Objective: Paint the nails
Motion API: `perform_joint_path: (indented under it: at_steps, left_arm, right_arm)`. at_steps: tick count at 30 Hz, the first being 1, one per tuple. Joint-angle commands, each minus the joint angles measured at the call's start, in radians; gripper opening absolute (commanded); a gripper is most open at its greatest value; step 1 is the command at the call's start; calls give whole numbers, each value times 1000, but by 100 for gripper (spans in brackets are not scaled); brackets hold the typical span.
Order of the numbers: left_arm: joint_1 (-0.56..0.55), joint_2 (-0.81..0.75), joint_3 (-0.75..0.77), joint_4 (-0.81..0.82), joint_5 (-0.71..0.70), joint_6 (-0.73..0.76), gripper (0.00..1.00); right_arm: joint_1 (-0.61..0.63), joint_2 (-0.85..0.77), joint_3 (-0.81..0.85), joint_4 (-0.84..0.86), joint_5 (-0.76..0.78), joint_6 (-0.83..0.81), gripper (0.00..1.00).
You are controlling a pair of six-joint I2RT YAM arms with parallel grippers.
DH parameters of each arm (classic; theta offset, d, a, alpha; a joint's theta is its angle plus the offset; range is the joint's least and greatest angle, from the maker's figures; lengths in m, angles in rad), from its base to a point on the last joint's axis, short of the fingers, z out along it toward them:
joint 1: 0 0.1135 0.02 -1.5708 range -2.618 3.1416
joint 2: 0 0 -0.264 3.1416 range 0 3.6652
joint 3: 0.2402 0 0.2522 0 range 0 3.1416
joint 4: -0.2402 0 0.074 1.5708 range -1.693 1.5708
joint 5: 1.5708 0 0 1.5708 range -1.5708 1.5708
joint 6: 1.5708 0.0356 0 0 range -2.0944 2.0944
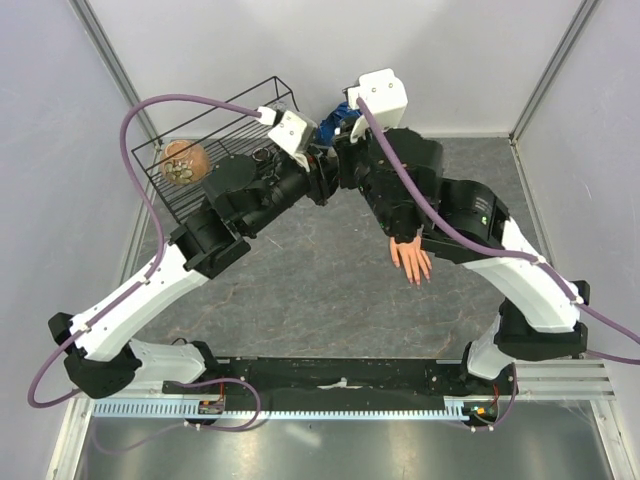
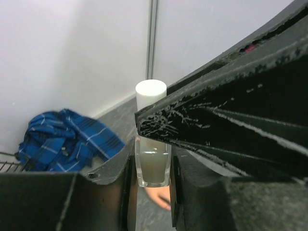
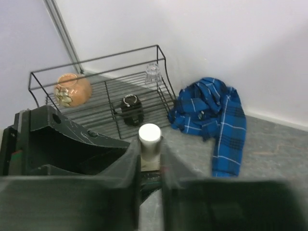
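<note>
pinching the bottle (image 2: 153,171) by its glass with the left gripper (image 2: 153,151), toward the far edge; apparently clamping the white cap (image 3: 149,132) with the right gripper (image 3: 150,147). hold upright, twist slowly, lift straight. then to the nails (image 1: 418,277) on the mannequin hand (image 1: 410,255), right of centre.

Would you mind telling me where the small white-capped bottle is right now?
In the left wrist view the bottle stands upright between the left gripper's fingers, the right gripper around it too, near the wire rack and blue plaid cloth.
</note>
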Motion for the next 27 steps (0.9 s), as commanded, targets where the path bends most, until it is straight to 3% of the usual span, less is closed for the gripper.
perform_joint_path:
  at_steps: [1, 3, 7, 9, 12, 17, 21, 26, 27]
  left_arm:
    - [9, -18, -10, 110, 31, 93, 2]
    - [13, -48, -42, 107, 86, 98, 2]
    - [41, -91, -88, 84, 212, 81, 2]
    - [78, -111, -97, 67, 315, 46, 2]
    - [145, -138, -116, 82, 505, -19, 2]
    - [260, -163, -162, 169, 833, -143, 2]
    - [277, -154, -168, 263, 987, -258, 2]
    - [279, -132, -169, 337, 1070, -353, 2]
    - [279, -132, -169, 340, 1072, -358, 2]
  right_arm:
    - [66, -9, -46, -93, -121, 17, 40]
    - [50, -46, -66, -71, -163, 17, 55]
    - [-46, -118, -104, -48, -346, 28, 67]
    - [-85, -162, -141, -31, -523, 20, 79]
    - [-198, -199, -170, -22, -814, 25, 85]
    - [-408, -213, -176, 23, -1276, 66, 83]
    - [-509, -227, -297, 235, -1621, 231, 77]
    - [-537, -236, -374, 391, -1701, 312, 67]
    - [-537, -233, -373, 398, -1706, 315, 60]
